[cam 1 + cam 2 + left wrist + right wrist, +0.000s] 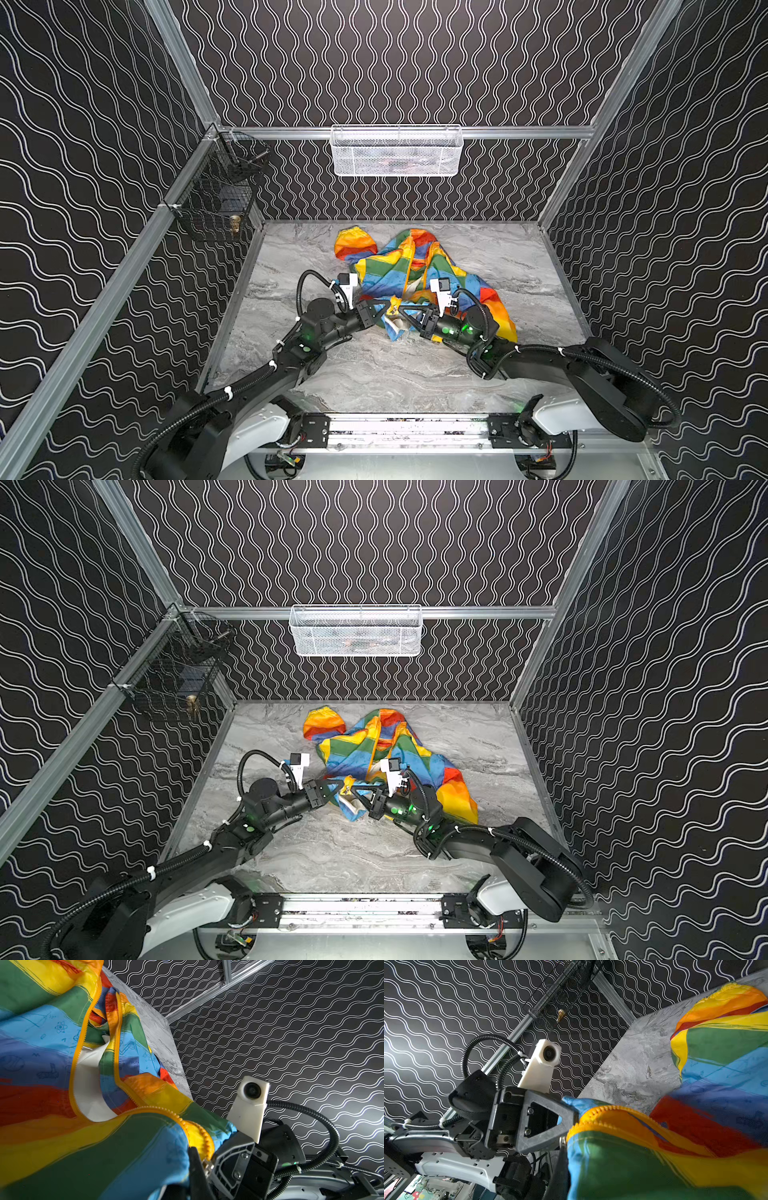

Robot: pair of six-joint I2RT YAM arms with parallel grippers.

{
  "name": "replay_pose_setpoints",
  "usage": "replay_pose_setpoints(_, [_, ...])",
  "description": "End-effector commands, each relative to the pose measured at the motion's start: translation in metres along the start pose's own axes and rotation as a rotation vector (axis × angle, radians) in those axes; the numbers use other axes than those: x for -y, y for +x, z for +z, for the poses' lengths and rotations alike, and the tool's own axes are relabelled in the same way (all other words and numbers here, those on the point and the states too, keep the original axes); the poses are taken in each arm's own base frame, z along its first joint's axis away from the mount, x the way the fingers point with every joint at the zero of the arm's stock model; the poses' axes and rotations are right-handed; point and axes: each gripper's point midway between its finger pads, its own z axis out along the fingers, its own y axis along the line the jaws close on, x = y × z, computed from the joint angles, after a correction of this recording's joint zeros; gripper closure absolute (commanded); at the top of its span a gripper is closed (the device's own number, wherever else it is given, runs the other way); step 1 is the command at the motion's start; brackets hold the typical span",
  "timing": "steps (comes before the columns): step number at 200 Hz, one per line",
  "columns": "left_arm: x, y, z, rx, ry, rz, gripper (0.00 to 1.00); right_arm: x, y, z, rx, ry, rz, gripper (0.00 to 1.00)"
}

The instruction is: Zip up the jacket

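Jacket lies crumpled on the marble worktop, mid-to-back, a bit R of centre in both top views. Its near hem is bunched up where the two arms meet.

L gripper reaches in from the left and R gripper from the right, tips nearly touching at that hem.

R wrist view: L gripper has its fingers pressed together, pinching the blue hem corner right at the end of the orange zipper teeth.

L wrist view: R gripper is likewise clamped on the hem fabric by the zipper's bottom end; a small metal piece shows beside it, too blurred to identify.

Zipper is undone: its two orange bands run apart up the front, w/ white lining showing between them.

White mesh basket hangs on the back rail and a black wire basket on the left wall, both well apart from the jacket.
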Motion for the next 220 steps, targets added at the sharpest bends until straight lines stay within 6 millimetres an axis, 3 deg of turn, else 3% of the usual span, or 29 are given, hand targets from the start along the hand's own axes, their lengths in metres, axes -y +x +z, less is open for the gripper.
replay_pose_setpoints(1, [0.011,-0.005,-0.001,0.025,0.053,0.019,1.0,-0.016,-0.017,0.001,0.066,-0.058,-0.024,1.0])
replay_pose_setpoints(77, [0.016,-0.006,-0.005,0.035,0.067,0.011,1.0,0.004,-0.021,-0.002,0.104,0.049,-0.028,1.0])
replay_pose_setpoints(220, [0.016,0.006,0.006,-0.025,0.111,-0.025,1.0,0.007,-0.024,0.008,0.124,0.025,0.017,1.0])
